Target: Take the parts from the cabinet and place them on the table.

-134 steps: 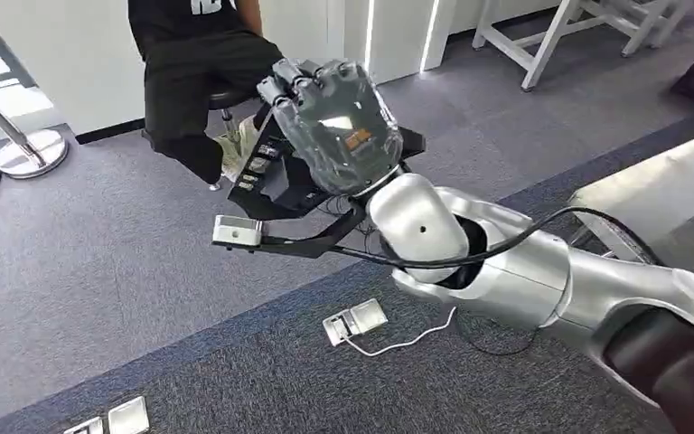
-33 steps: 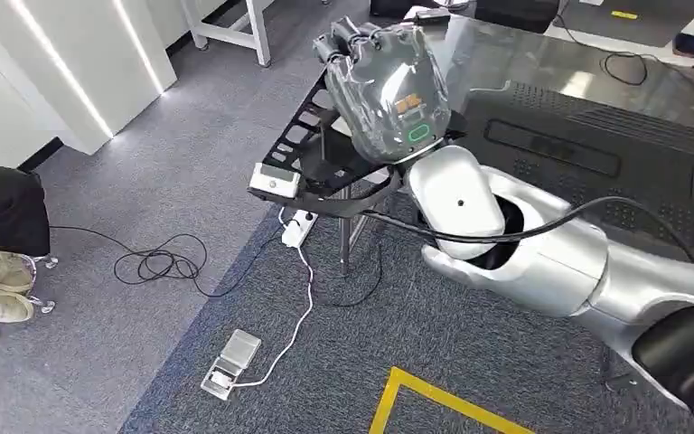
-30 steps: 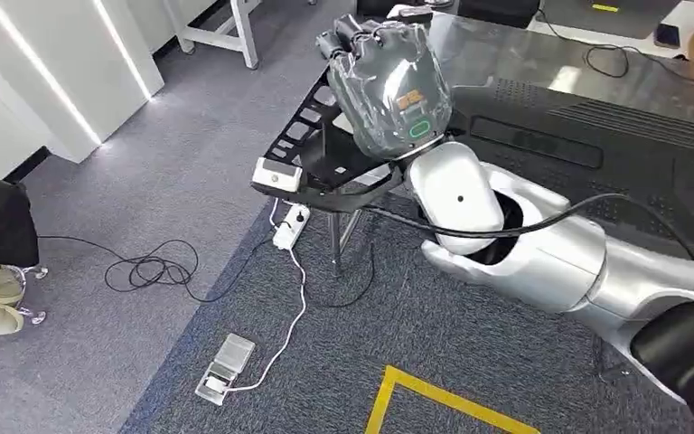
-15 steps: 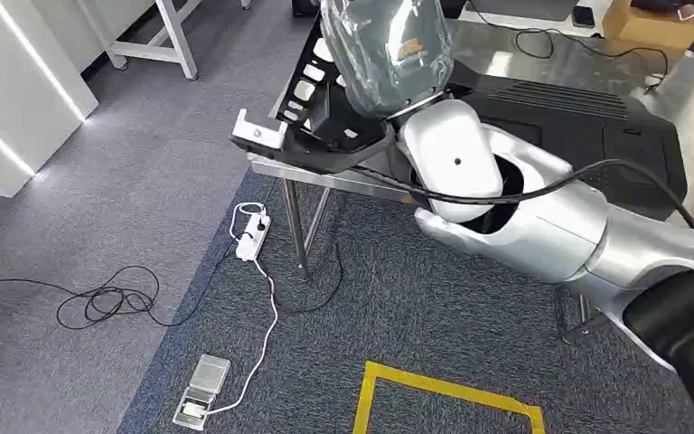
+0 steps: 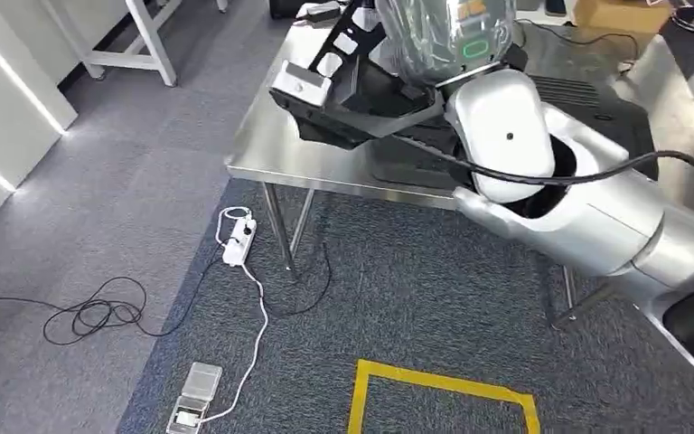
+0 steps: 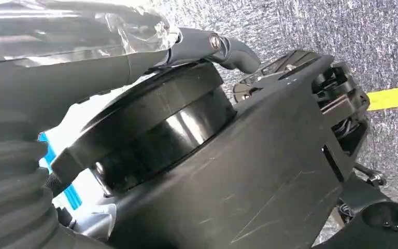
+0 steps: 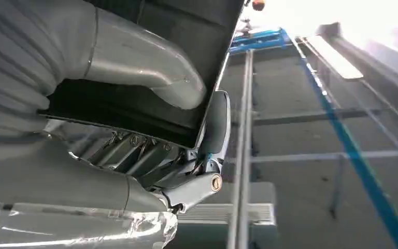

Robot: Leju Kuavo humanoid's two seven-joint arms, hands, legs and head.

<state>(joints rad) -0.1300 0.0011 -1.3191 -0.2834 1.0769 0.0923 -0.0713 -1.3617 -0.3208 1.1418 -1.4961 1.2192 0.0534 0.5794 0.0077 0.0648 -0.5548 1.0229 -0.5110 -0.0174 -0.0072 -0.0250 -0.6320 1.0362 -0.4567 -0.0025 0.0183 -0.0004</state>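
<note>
Head view: right hand (image 5: 443, 36) raised over the steel table (image 5: 271, 154), gripping a flat black part (image 5: 352, 90) held above the table's near-left corner — not set down. White power strip (image 5: 237, 237) and tangled cable (image 5: 99, 315) on the carpet, yellow tape (image 5: 434, 384) near the bottom. Left wrist view: left hand (image 6: 10, 207) partly visible behind dark housing — grip state can't be told. Right wrist view: thumb (image 7: 150, 78) pressed on the black part's panel (image 7: 186, 31), fingers (image 7: 215, 129) hooked round its edge.

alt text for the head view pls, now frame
The robot's right hand holds a black part above the near edge of a steel table. On the grey carpet below lie a white power strip, cables and yellow tape.
</note>
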